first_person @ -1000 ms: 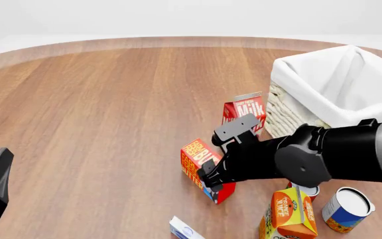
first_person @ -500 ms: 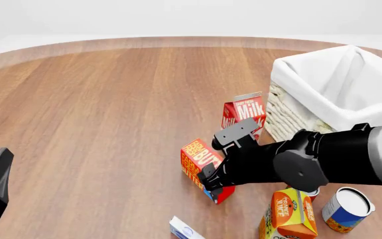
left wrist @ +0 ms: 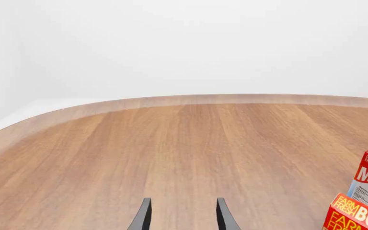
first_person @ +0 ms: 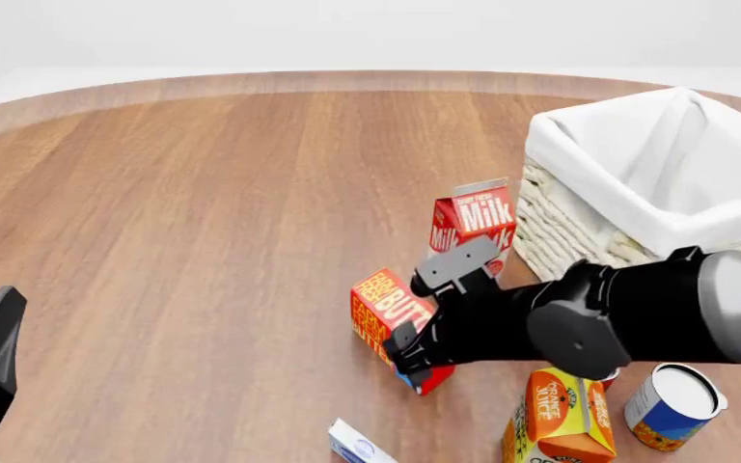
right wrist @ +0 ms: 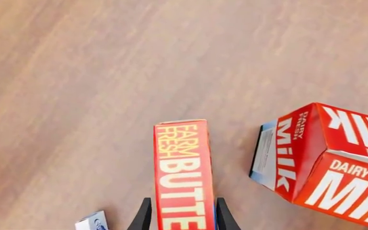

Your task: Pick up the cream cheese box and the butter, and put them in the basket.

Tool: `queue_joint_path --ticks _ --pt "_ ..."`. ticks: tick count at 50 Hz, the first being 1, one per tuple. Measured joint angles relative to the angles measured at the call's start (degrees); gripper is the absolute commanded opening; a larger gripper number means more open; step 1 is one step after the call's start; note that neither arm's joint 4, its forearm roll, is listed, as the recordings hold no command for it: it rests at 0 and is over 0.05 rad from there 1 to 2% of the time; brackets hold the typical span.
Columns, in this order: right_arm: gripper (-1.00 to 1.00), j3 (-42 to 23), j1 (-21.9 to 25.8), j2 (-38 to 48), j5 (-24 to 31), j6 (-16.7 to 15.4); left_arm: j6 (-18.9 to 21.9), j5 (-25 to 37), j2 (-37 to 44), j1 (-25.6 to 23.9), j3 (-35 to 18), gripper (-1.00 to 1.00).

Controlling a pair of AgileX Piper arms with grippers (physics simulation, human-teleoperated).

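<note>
The left gripper (left wrist: 180,218) is idling, parted and empty, at the desk's left edge. Mid-desk, the right gripper (right wrist: 180,215) is straddling the butter (first_person: 388,311), fingers not visibly clamped; next, closing, lifting toward the basket (first_person: 577,169).

Butter (first_person: 381,311): red-orange carton, on edge mid-table. Cream cheese box (first_person: 352,445): white, blue oval, at near edge. Basket (first_person: 563,231): cream woven, cloth-lined, upright at far right.
</note>
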Motion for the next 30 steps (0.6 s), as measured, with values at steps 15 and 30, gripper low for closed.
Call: queue_joint_path --ticks 15,30 --pt "-1.00 0.5 0.2 0.8 -1.4 0.4 0.0 0.0 0.0 0.0 0.0 1.00" --pt "-1.00 -0.2 0.3 0.7 -0.3 -0.8 0.0 0.0 0.0 0.0 0.0 1.00"
